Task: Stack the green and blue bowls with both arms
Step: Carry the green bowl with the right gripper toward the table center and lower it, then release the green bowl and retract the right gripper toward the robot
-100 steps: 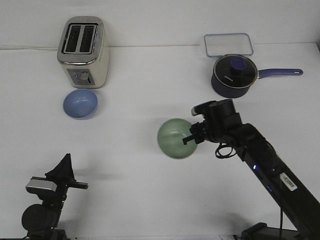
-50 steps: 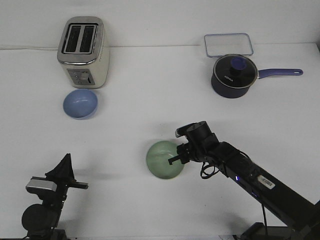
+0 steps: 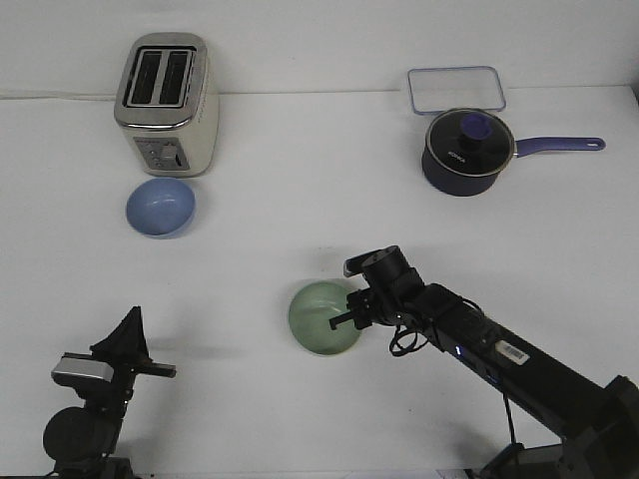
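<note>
The pale mint green bowl sits on the white table near the front middle. My right gripper is at the bowl's right rim, shut on it. The light periwinkle blue bowl rests on the table at the left, just in front of the toaster, untouched. My left gripper is at the front left corner, far from both bowls, pointing up; its fingers look closed together and empty.
A cream and silver toaster stands at the back left. A dark navy saucepan with a purple handle sits at the back right, with a clear rectangular container behind it.
My right arm has carried the green bowl down and to the left, toward the front of the table, and it now rests low on the surface. The left arm has not moved.
</note>
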`<state>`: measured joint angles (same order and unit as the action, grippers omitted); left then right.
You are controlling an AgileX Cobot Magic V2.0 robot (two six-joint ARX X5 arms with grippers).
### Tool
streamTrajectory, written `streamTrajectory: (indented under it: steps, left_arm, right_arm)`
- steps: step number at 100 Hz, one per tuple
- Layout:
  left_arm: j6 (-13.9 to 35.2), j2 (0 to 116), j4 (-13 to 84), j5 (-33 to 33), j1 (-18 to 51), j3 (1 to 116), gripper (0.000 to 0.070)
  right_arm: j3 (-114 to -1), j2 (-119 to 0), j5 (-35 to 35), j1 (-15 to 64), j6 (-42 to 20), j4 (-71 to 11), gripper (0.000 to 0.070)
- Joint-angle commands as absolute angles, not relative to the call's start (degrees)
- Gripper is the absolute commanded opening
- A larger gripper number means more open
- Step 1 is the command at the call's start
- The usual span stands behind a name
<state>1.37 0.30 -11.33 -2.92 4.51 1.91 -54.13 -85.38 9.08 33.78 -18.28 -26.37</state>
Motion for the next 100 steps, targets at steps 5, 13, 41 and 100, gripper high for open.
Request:
streamTrajectory:
  steps: [5,13,41,100]
  left_arm:
    - [0.89,0.19,-12.05,-2.72,4.47,0.8,0.0012]
    - [0.89,0.19,-12.05,-2.72,4.45,0.8,0.0012]
    - [0.89,0.19,-12.05,-2.72,4.47,0.8,0.0012]
    - [0.89,0.19,-12.05,-2.72,4.47,0.8,0.0012]
  right_arm:
    - [-54.33,-86.96,8.95,34.54,-19.9,-26.37,0.0174]
    - [-54.33,-86.96,8.93,34.54,-20.18,-26.28,0.036]
    - [-55.53,-84.73,8.86,34.0,-20.6,-26.2,0.043]
    - [-56.14,-57.01,-1.69,16.6,-8.49,-36.56,0.0429]
